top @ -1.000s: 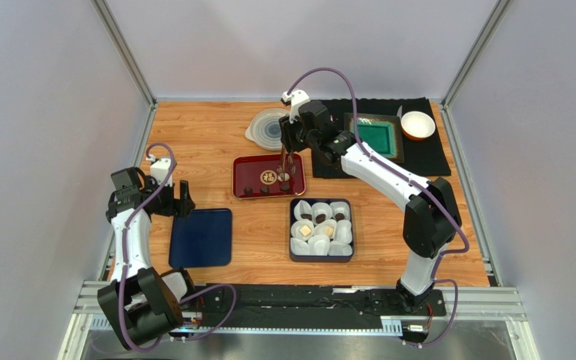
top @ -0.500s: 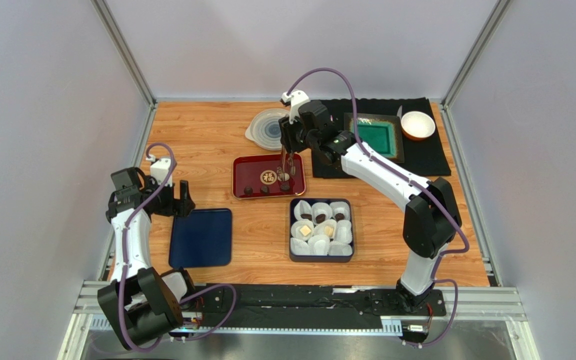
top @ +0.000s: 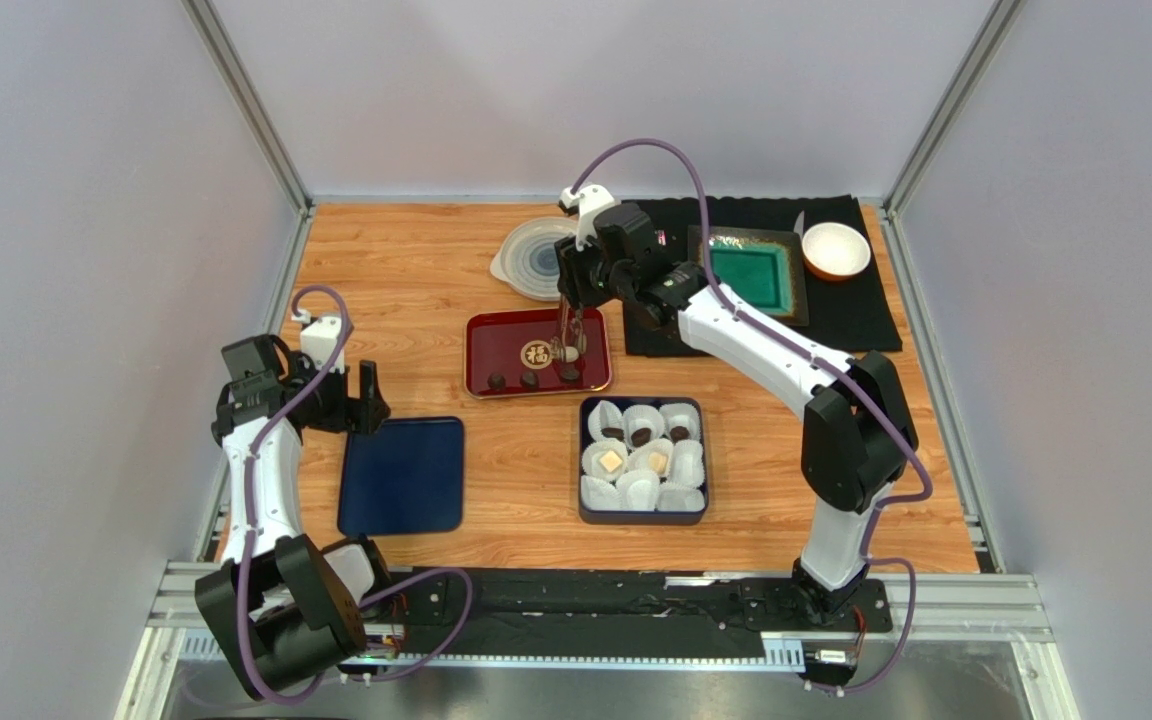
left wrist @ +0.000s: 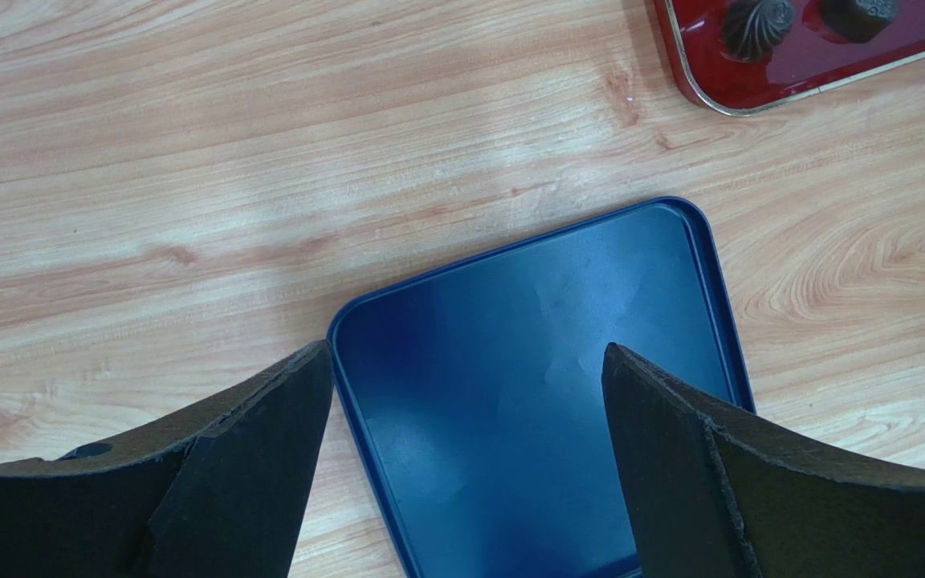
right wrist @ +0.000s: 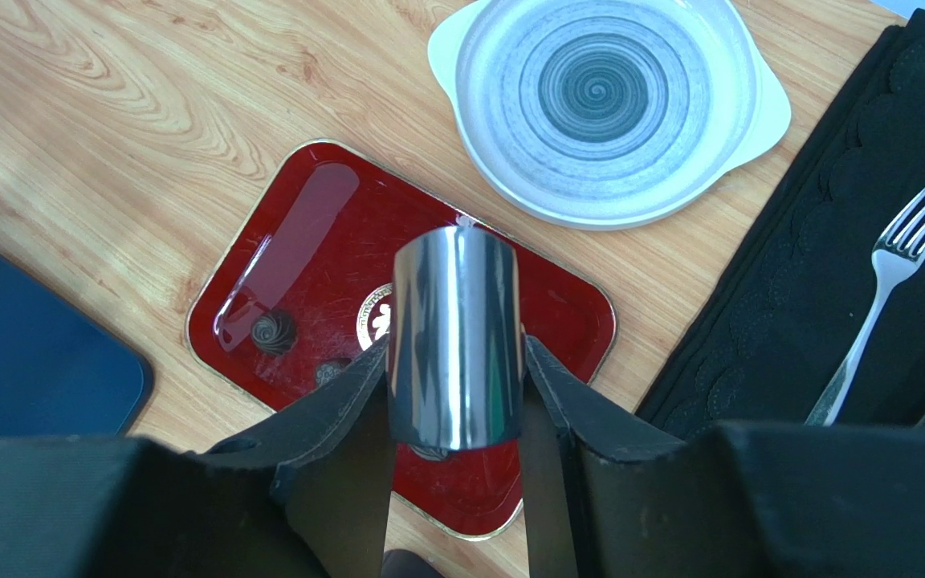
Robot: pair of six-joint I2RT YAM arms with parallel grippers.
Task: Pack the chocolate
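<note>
Chocolate (top: 530,380), small dark brown rounds, sits in two places right now. A few pieces lie along the near side of the glossy red rectangular tray (top: 500,338). Others are already tucked into crinkled white paper cups (top: 683,498) inside the dark square box (top: 582,465) just in front of it.

The right gripper (right wrist: 455,361) is clamped around a pair of shiny metal tongs (right wrist: 453,301), fingers pressing both flat sides. The tongs point straight down over the red tray, and that makes sense: the sweets are far too small for the fingers to pick up cleanly. From above, the tips hang right over the pieces near the tray's right end. Whether a piece is caught between them, I cannot tell, because the tongs hide their own tips.

Over on the left, the left gripper (left wrist: 467,373) hovers with its jaws spread wide and nothing in them. It is above the flat dark blue tray (left wrist: 624,277) on the wooden table (left wrist: 190,145), well clear of the action. It looks parked, leaving the right arm room to ferry pieces to the box.
</note>
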